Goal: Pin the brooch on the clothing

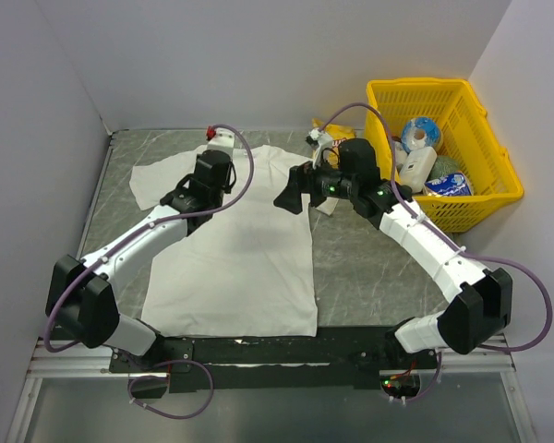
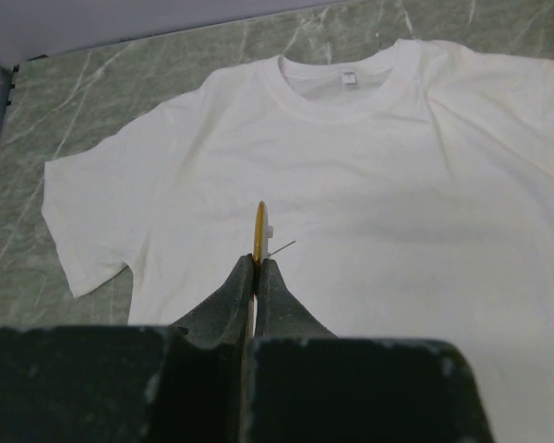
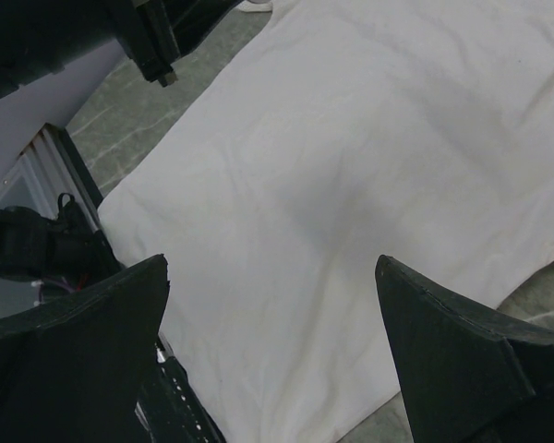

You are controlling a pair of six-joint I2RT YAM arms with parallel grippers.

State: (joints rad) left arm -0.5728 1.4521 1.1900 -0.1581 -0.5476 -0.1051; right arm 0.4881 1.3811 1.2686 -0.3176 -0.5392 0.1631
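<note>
Clamped tight, the jaws of the left gripper (image 2: 256, 266) pinch the brooch (image 2: 258, 227), a thin golden disc held edge-on with a fine wire pin jutting out to its right. In the left wrist view the brooch shows against the chest of the white T-shirt (image 2: 397, 185), below the round collar and toward the sleeve on the left of that view. The pin is held well clear of the cloth.

The T-shirt lies spread flat, front up, on the grey marbled table (image 1: 369, 268), its collar toward the far wall and its hem near the arms' bases.

Across from it, the right gripper (image 3: 272, 277) hangs over the right side of the shirt with its jaws spread wide and nothing between them; only white fabric shows in the gap.

A yellow plastic basket (image 1: 485, 198) stands at the far right corner of the table, well apart from the shirt, holding a roll of tape and a few small packages.
</note>
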